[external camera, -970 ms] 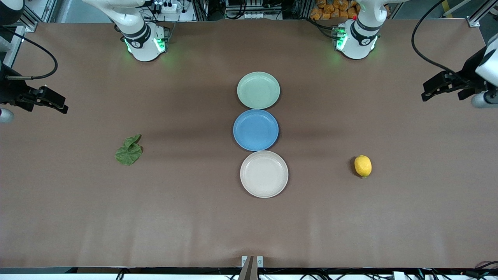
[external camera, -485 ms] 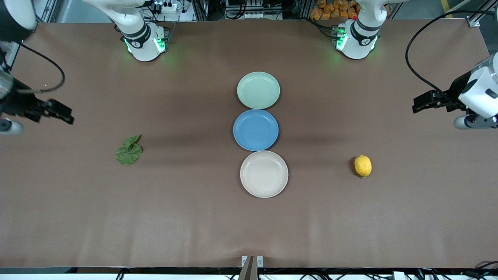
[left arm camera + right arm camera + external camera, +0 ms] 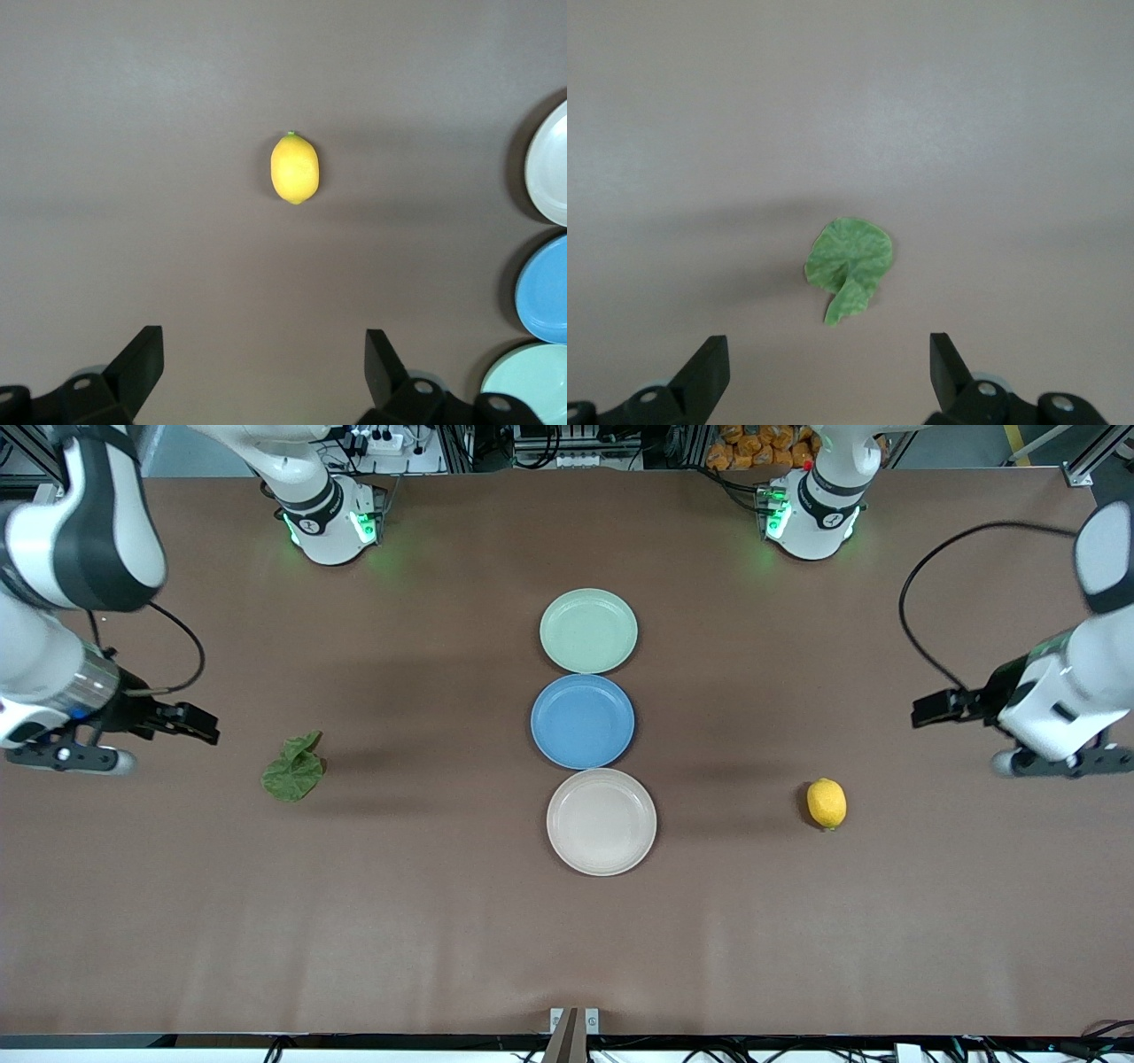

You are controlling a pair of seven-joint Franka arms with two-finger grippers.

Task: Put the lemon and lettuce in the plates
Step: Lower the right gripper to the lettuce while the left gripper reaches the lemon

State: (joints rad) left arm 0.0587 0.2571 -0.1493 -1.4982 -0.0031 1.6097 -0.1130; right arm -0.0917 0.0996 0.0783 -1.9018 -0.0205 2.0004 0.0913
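Note:
The yellow lemon (image 3: 826,803) lies on the brown table toward the left arm's end; it also shows in the left wrist view (image 3: 294,168). The green lettuce leaf (image 3: 293,769) lies toward the right arm's end and shows in the right wrist view (image 3: 849,266). The mint green plate (image 3: 588,631) and the beige-white plate (image 3: 601,821) sit mid-table, both empty. My left gripper (image 3: 928,713) is open in the air over bare table beside the lemon. My right gripper (image 3: 197,724) is open in the air over bare table beside the lettuce.
A blue plate (image 3: 582,720) sits between the mint and beige-white plates, touching both. The three plates show at the edge of the left wrist view, the blue one (image 3: 545,290) in the middle. The arm bases (image 3: 330,522) stand along the table's edge farthest from the camera.
Both arms have swung in from the table's ends. The left gripper has come closer to the lemon and the right gripper closer to the lettuce. Nothing on the table has moved.

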